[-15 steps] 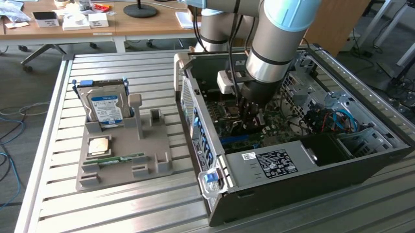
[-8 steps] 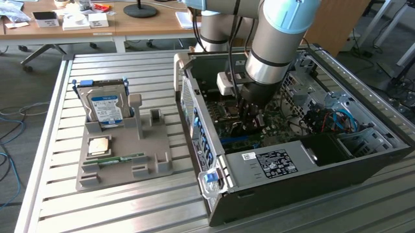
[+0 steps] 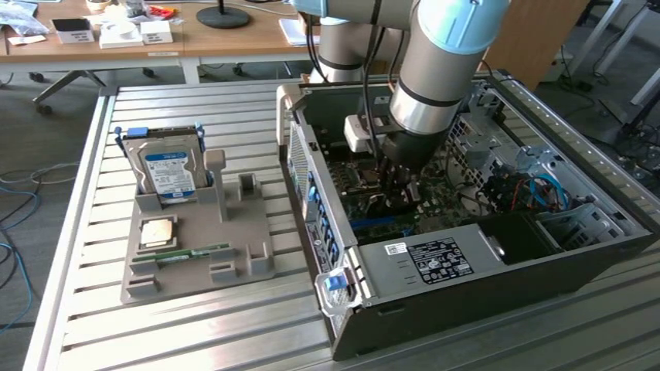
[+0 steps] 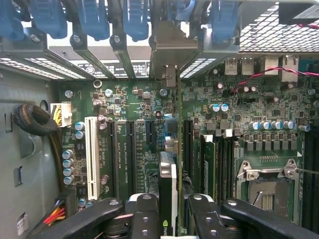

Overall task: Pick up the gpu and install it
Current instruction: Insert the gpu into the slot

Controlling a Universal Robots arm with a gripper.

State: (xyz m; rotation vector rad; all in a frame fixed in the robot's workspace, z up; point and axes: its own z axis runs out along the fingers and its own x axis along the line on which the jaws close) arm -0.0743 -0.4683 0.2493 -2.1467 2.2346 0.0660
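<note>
In the wrist view the gpu (image 4: 168, 181) stands edge-on over the green motherboard (image 4: 134, 99), among the black expansion slots (image 4: 130, 149). Its silvery end bracket (image 4: 169, 52) lies at the rear slot openings of the case. My gripper (image 4: 168, 216) is shut on the gpu, with one black finger (image 4: 144, 214) on each side of the card's upper edge. I cannot tell whether the card is seated in a slot. In the exterior view the gripper (image 3: 400, 182) reaches down into the open computer case (image 3: 577, 255), and the arm hides the card.
A long white slot (image 4: 91, 154) and RAM sticks (image 4: 209, 164) flank the card; the CPU socket (image 4: 266, 186) lies beyond. Outside the case, a grey holder (image 3: 243, 255) carries a blue-labelled hard drive (image 3: 170, 174), a CPU (image 3: 157, 232) and a green RAM stick (image 3: 196, 253).
</note>
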